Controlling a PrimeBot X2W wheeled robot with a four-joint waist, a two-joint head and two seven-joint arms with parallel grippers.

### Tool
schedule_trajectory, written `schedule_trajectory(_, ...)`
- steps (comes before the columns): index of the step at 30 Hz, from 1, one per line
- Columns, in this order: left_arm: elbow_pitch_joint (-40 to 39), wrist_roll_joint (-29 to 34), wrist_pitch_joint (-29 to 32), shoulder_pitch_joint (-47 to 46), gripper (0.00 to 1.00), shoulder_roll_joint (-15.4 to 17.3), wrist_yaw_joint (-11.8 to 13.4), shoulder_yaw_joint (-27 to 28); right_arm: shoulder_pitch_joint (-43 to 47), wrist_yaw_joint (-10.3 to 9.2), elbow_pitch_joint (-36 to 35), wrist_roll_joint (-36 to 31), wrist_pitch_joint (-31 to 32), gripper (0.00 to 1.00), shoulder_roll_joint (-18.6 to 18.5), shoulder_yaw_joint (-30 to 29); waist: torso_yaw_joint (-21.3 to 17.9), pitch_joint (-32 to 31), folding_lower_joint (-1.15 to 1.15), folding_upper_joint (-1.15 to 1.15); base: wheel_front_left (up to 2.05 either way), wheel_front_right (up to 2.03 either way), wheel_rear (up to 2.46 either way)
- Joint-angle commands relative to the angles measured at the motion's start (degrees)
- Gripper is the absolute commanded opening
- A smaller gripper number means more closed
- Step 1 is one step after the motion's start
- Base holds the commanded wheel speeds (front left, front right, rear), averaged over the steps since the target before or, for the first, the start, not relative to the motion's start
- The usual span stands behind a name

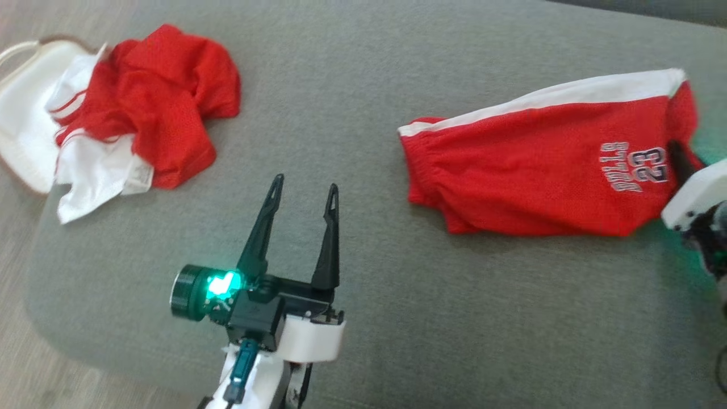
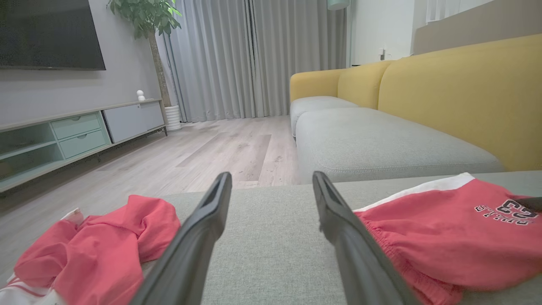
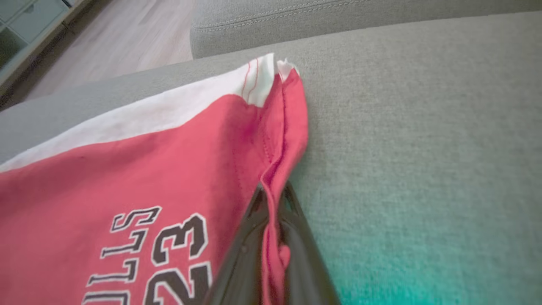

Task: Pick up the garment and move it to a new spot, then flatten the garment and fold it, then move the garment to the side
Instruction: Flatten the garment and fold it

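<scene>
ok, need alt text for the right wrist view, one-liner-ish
The right pincer is shut on a fold at the edge of red shorts with a white side stripe and a printed 23, lying on a grey sofa cushion. Pale wood floor shows at the upper left.

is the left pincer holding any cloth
No, the left pincer stands open over the grey cushion, with nothing between its jaws.
</scene>
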Motion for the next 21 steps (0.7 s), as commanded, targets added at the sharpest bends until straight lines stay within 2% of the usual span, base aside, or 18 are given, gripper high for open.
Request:
schedule_trajectory(1, -1.5, 0.6, -0.3, 0.1, 1.00, 0.7, -0.2, 2.5, 0.8, -0.04, -0.3, 0.6, -0.9, 0.00, -0.3, 1.0, -2.8, -2.2, 0.00, 0.00, 0.00, 0.00, 0.00)
schedule_trajectory(4, -1.4, 0.9, -0.3, 1.2, 1.00, 1.1, -0.6, 3.8, 1.7, -0.04, 0.0, 1.8, -1.9, 0.00, -0.5, 1.1, -6.0, -3.9, 0.00, 0.00, 0.00, 0.00, 0.00)
schedule_trajectory(8, -1.3, 1.3, -0.3, 2.2, 1.00, 1.5, -1.2, 4.9, 3.5, -0.04, 0.4, 3.4, -2.8, 0.00, -3.0, 0.8, -10.1, -5.0, 0.00, 0.00, 0.00, 0.00, 0.00)
schedule_trajectory(12, -1.2, 1.6, -0.3, 2.5, 1.00, 1.5, -1.5, 5.7, 4.7, -0.04, 0.5, 4.9, -3.6, 0.00, -5.3, 0.2, -12.3, -5.2, 0.00, 0.00, 0.00, 0.00, 0.00)
schedule_trajectory(15, -0.7, 1.5, -0.3, 2.7, 1.00, 1.6, -2.9, 5.6, 5.5, -0.04, 0.5, 5.7, -4.8, 0.00, -6.9, -0.2, -13.9, -5.7, 0.00, 0.00, 0.00, 0.00, 0.00)
schedule_trajectory(21, 0.8, 1.4, -0.3, 3.4, 1.00, 1.6, -4.4, 6.1, 4.9, -0.04, -2.5, 6.2, -7.2, 0.00, -6.1, -0.2, -15.9, -7.1, 0.00, 0.00, 0.00, 0.00, 0.00)
